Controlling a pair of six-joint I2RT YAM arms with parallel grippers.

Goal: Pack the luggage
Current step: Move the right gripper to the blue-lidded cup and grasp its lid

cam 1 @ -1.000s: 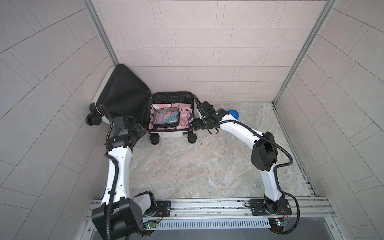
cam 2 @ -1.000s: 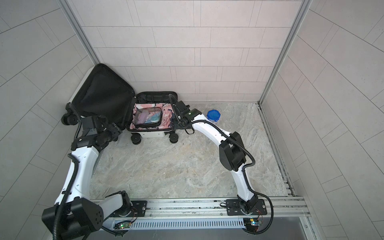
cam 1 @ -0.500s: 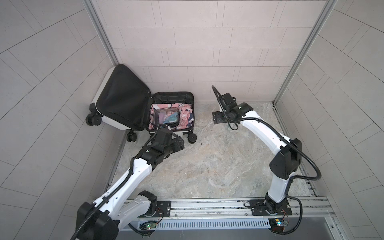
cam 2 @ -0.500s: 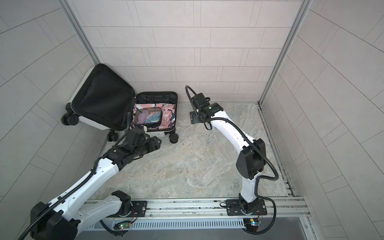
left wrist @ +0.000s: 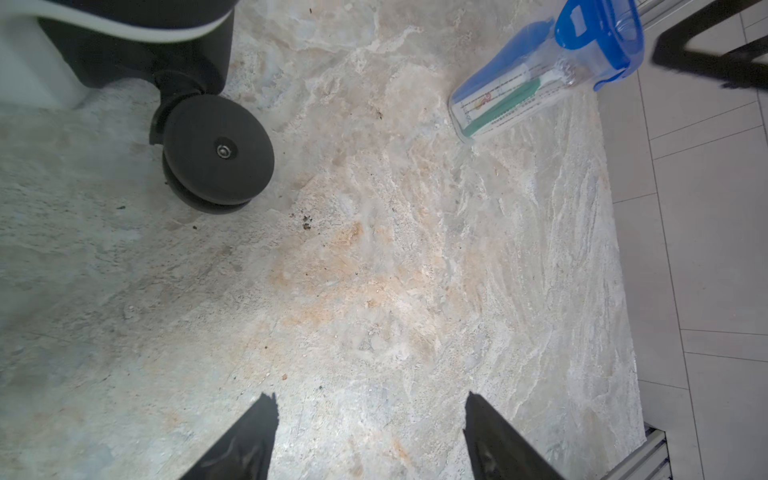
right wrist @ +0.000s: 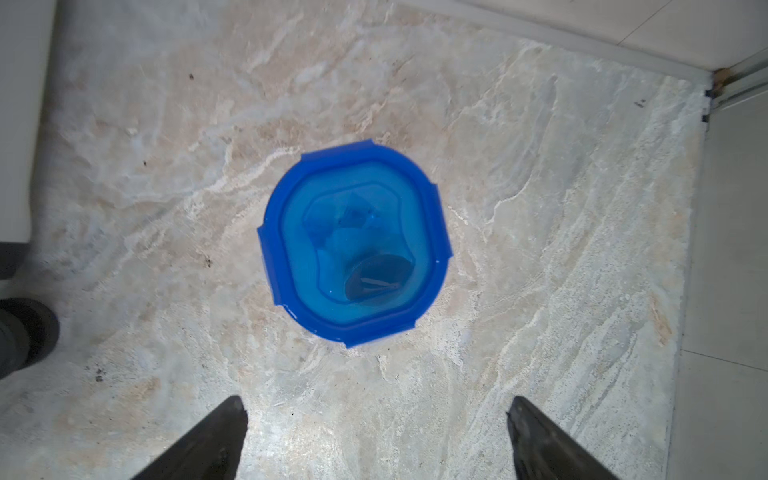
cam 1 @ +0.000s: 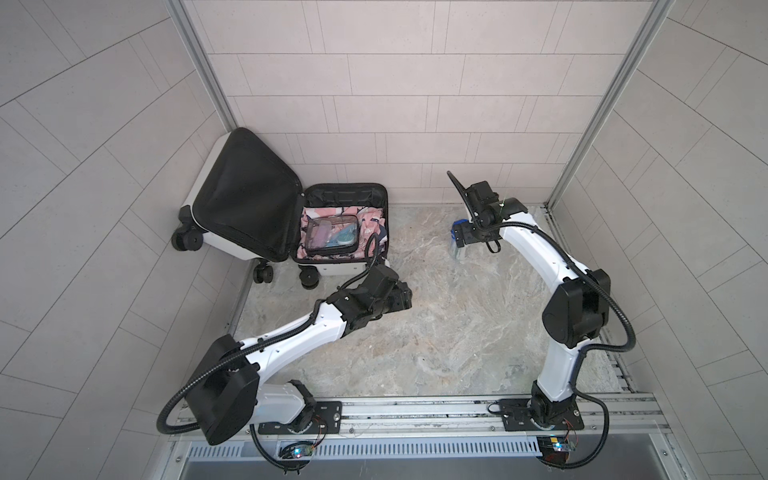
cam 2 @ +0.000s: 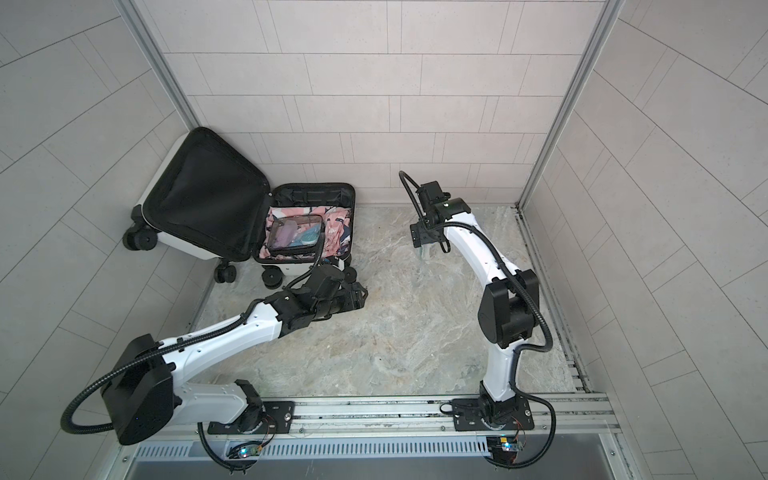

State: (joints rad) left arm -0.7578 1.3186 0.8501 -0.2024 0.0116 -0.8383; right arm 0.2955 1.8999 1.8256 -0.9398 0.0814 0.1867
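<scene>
The luggage (cam 1: 245, 199) lies open in the back left corner, its black-lined lid tilted up against the wall. Its base holds pink patterned cloth (cam 1: 372, 218) and a clear pouch (cam 1: 332, 237). A clear container with a blue lid (right wrist: 355, 241) stands on the floor right of the luggage, with a toothbrush inside (left wrist: 498, 104). My right gripper (right wrist: 375, 399) hangs open right above that container (cam 1: 457, 249), touching nothing. My left gripper (left wrist: 370, 397) is open and empty, low over the floor in front of the luggage's wheel (left wrist: 216, 153).
Tiled walls close in on three sides, with metal corner posts (cam 1: 582, 124). The marbled floor (cam 1: 436, 332) ends at the metal rail (cam 1: 415, 411) where both arm bases sit. The luggage's white shell (right wrist: 16, 124) and a wheel (right wrist: 20, 332) lie beside the container.
My left arm swung from the luggage's left side to the floor in front of it. My right gripper left the luggage's right edge, moved right over the blue-lidded container, and opened wider.
</scene>
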